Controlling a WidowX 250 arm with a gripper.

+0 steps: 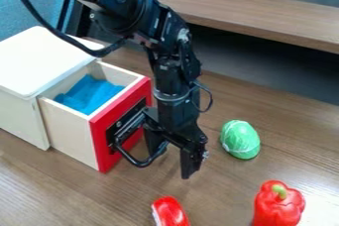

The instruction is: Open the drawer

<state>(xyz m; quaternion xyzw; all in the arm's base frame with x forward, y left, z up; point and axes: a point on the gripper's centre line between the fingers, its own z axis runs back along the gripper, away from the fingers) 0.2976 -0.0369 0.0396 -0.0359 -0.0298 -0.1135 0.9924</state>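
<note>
The black gripper (171, 162) hangs down at the red front (104, 136) of the drawer, its two fingers apart. One finger is beside the black handle (141, 162), at its right end, and the other stands farther right, over the table. Whether the near finger touches the handle, I cannot tell. The drawer (66, 126) stands pulled out of its white cabinet (33, 66), with a blue cloth (90, 93) visible inside. Part of the red front's right side is hidden behind the gripper.
On the wooden table (79, 193), a green wrapped ball (240, 140) lies right of the gripper. A red pepper (278, 205) is at the lower right, and a red object (170, 212) at the bottom edge. A wooden ledge (265, 12) runs along the back.
</note>
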